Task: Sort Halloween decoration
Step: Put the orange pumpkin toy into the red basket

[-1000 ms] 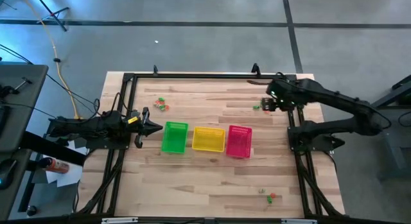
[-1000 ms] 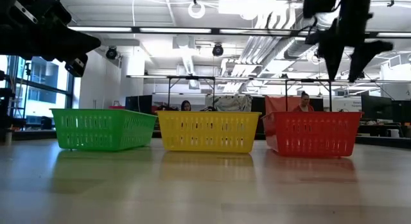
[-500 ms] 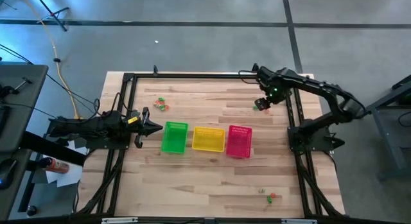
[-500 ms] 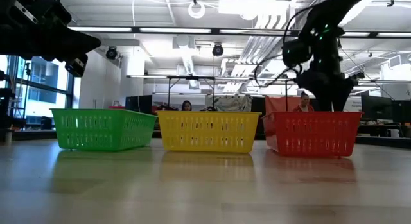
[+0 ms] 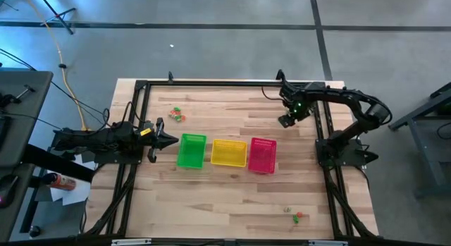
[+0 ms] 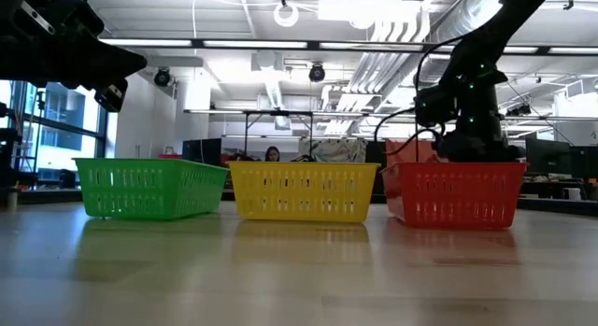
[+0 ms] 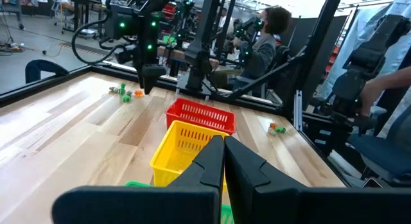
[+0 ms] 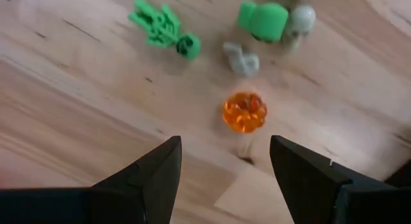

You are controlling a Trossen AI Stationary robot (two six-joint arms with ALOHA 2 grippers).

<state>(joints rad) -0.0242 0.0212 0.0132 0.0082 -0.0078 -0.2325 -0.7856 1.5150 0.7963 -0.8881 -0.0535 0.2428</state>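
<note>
The Halloween decoration lies in small heaps on the table. Under my right gripper (image 8: pixel 225 147) sit an orange trinket (image 8: pixel 244 112), a green skeleton (image 8: pixel 162 25), a green blob (image 8: pixel 262 18) and pale pieces (image 8: pixel 241 59). That gripper (image 5: pixel 285 120) is open, points down low over the far right heap, and touches nothing. The orange trinket lies just beyond the gap between its fingers. My left gripper (image 5: pixel 171 139) is shut and waits at the table's left side beside the green basket (image 5: pixel 192 151).
The green basket, a yellow basket (image 5: pixel 229 153) and a pink basket (image 5: pixel 263 155) stand in a row mid-table. More trinkets lie far left (image 5: pixel 176 115) and near right (image 5: pixel 297 217). A black frame (image 5: pixel 211 82) rims the table. People sit in the room behind.
My right gripper has come down from high above the table to just over the far right heap of trinkets, dropping behind the pink basket in the low view. The right arm has folded in toward the table's far right. The left arm has kept still.
</note>
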